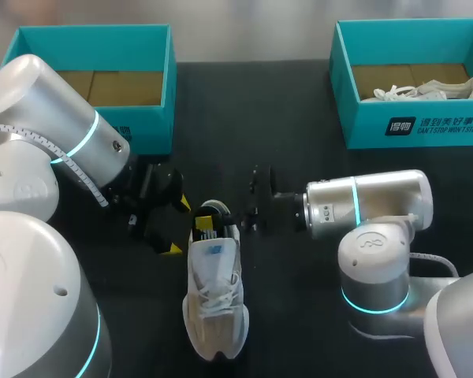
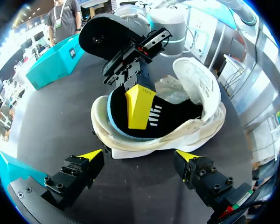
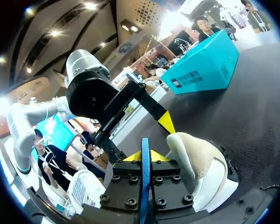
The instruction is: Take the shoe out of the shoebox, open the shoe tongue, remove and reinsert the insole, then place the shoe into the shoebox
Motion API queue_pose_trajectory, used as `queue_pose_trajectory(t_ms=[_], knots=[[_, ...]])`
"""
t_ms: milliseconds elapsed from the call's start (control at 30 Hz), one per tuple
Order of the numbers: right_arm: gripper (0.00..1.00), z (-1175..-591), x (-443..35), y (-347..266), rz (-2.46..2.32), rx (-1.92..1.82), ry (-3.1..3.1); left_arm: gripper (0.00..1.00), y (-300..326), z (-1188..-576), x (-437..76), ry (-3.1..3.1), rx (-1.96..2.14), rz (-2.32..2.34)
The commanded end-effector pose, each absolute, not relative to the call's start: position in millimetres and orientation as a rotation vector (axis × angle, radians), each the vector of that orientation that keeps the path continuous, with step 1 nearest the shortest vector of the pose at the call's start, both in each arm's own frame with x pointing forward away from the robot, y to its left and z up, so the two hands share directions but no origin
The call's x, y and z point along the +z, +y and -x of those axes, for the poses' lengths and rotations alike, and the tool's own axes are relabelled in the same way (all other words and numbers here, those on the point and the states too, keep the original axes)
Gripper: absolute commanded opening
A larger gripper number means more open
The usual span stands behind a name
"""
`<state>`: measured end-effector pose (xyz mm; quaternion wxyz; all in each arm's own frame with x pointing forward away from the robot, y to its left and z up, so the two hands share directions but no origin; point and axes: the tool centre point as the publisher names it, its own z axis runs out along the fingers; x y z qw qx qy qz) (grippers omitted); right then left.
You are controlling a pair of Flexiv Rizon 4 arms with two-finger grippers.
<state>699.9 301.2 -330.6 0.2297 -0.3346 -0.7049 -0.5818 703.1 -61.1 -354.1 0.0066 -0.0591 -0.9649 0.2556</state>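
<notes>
Currently right fingers (image 2: 139, 105) pinch the insole (image 2: 177, 119) at the heel of the white sneaker (image 1: 214, 303), so the insole step is in hand; left fingers (image 2: 89, 155) gape empty. Next probably needs a steady pull.

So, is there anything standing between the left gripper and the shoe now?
Nothing visible. The open left gripper faces the shoe with only bare table between them. The right gripper, shut on the insole, sits in the shoe's opening, on the far side.

The black table (image 1: 252, 110) carries one teal shoebox (image 1: 146, 126) far left, a second shoebox (image 1: 414, 130) far right, and a white shoe (image 1: 214, 303) near-centre.
</notes>
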Motion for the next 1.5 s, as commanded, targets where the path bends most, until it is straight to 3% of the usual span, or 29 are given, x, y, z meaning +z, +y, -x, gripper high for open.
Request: queue_pose_trajectory(t_ms=[33, 633, 700, 767, 833, 1200, 1300, 1333, 1400, 1500], knots=[[0.00, -693.9, -335.1, 304.5, 0.954, -1.576, -1.940, 1.00, -61.0, -703.2, -354.8, -3.018, 0.800, 0.186], [0.00, -676.2, -344.1, 304.2, 1.023, -1.535, -1.907, 1.00, -61.0, -703.2, -354.8, -3.018, 0.800, 0.186], [0.40, -678.8, -340.8, 304.5, 1.011, -1.538, -1.922, 1.00, -61.0, -703.2, -354.8, -3.018, 0.800, 0.186], [0.61, -681.8, -337.2, 304.8, 1.000, -1.539, -1.942, 1.00, -61.0, -703.2, -354.8, -3.018, 0.800, 0.186], [0.69, -684.5, -333.7, 305.1, 0.988, -1.540, -1.959, 1.00, -61.0, -703.2, -354.8, -3.018, 0.800, 0.186], [0.62, -693.8, -326.2, 306.6, 0.967, -1.529, -2.013, 1.00, -61.0, -703.2, -354.8, -3.018, 0.800, 0.186], [0.45, -695.9, -326.9, 306.3, 0.972, -1.528, -2.015, 1.00, -61.0, -703.2, -354.8, -3.018, 0.800, 0.186], [0.34, -696.4, -327.3, 306.3, 0.974, -1.529, -2.015, 1.00, -61.0, -703.2, -354.8, -3.018, 0.800, 0.186], [0.00, -697.3, -328.9, 306.6, 0.980, -1.525, -2.014, 1.00, -61.0, -703.2, -354.8, -3.018, 0.800, 0.186], [0.00, -697.5, -331.5, 308.0, 0.984, -1.515, -2.009, 1.00, -61.0, -703.2, -354.8, -3.018, 0.800, 0.186]])
